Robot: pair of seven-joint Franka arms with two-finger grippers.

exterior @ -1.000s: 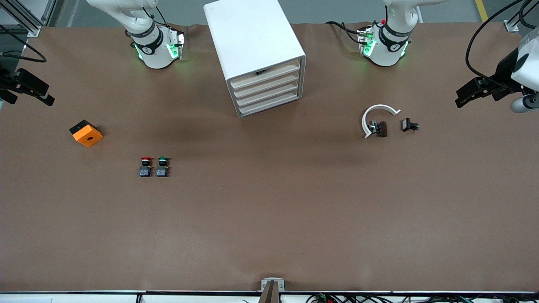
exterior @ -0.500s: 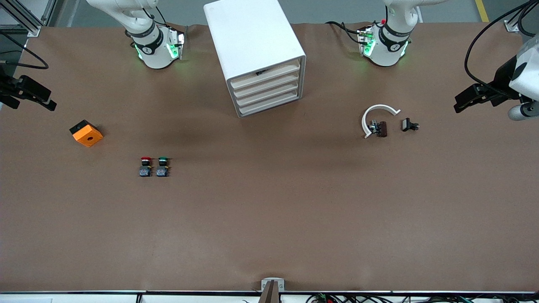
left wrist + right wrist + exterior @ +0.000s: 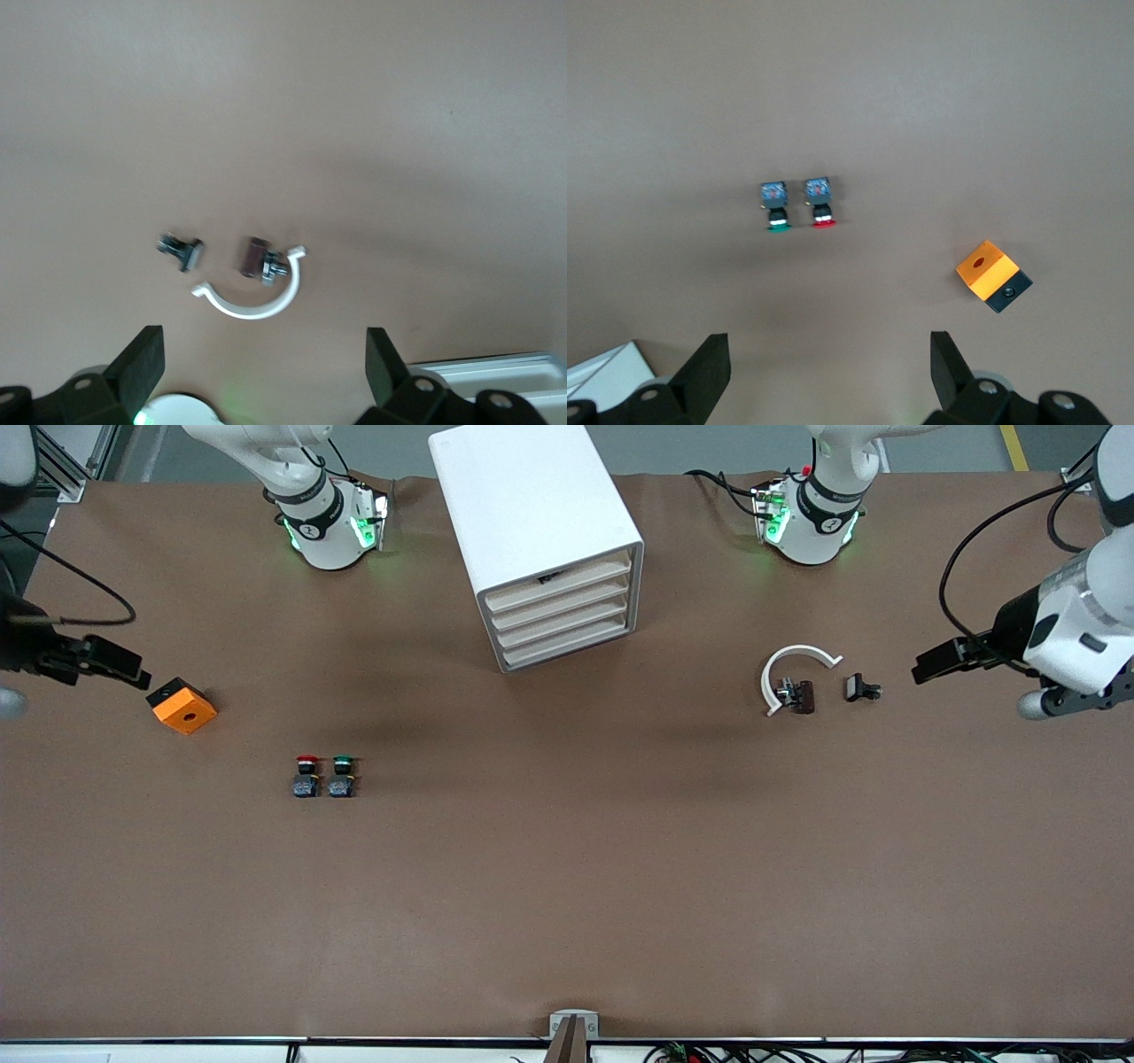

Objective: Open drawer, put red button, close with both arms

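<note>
The red button (image 3: 306, 775) stands on the brown table beside an identical green-capped switch (image 3: 342, 775), on the side toward the right arm's end; it also shows in the right wrist view (image 3: 820, 202). The white drawer cabinet (image 3: 540, 540) stands between the arm bases with all its drawers shut. My right gripper (image 3: 115, 662) is open and empty, in the air at the right arm's end of the table beside an orange block (image 3: 182, 705). My left gripper (image 3: 943, 661) is open and empty, in the air at the left arm's end.
A white curved clip (image 3: 791, 673) with a small brown part (image 3: 802, 696) and a small black part (image 3: 861, 687) lie toward the left arm's end; they also show in the left wrist view, the clip (image 3: 257, 299). The orange block also shows in the right wrist view (image 3: 992, 274).
Both grippers have moved inward over the table from its two ends and a little toward the front camera. The things on the table have not moved.
</note>
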